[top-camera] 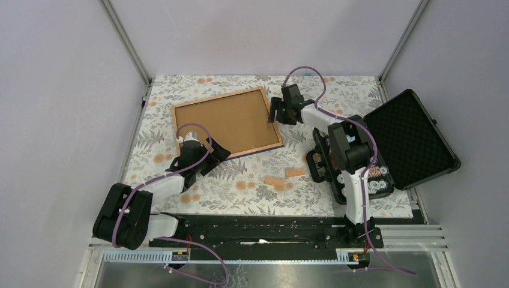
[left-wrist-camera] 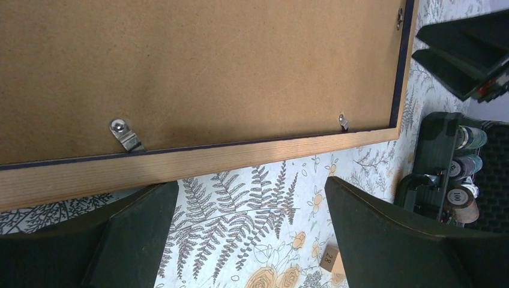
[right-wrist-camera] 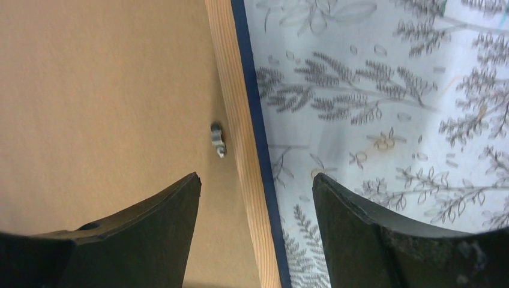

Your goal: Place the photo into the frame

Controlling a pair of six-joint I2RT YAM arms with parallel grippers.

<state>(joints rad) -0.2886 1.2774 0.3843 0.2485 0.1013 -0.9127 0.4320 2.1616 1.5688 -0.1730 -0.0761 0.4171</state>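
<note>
The frame point(top-camera: 252, 149) lies face down on the floral cloth, its light wood rim point(left-wrist-camera: 240, 157) uppermost and a navy edge point(right-wrist-camera: 252, 120) showing. A plain brown backing board point(top-camera: 225, 123) fills it, with small metal clips point(left-wrist-camera: 125, 135) along its border. The photo is hidden. My left gripper point(top-camera: 211, 157) stands open just in front of the frame's near edge, with only cloth between its fingers point(left-wrist-camera: 251, 186). My right gripper point(top-camera: 277, 114) is open over the frame's right rim, one finger above the backing board and the other above the cloth point(right-wrist-camera: 256, 178).
An open black foam-lined case point(top-camera: 411, 135) lies at the right, with tape rolls point(top-camera: 378, 180) inside it. Two small wooden blocks point(top-camera: 276, 181) point(top-camera: 295, 173) lie on the cloth near the front; one is marked 28 point(left-wrist-camera: 329, 259). Grey walls enclose the table.
</note>
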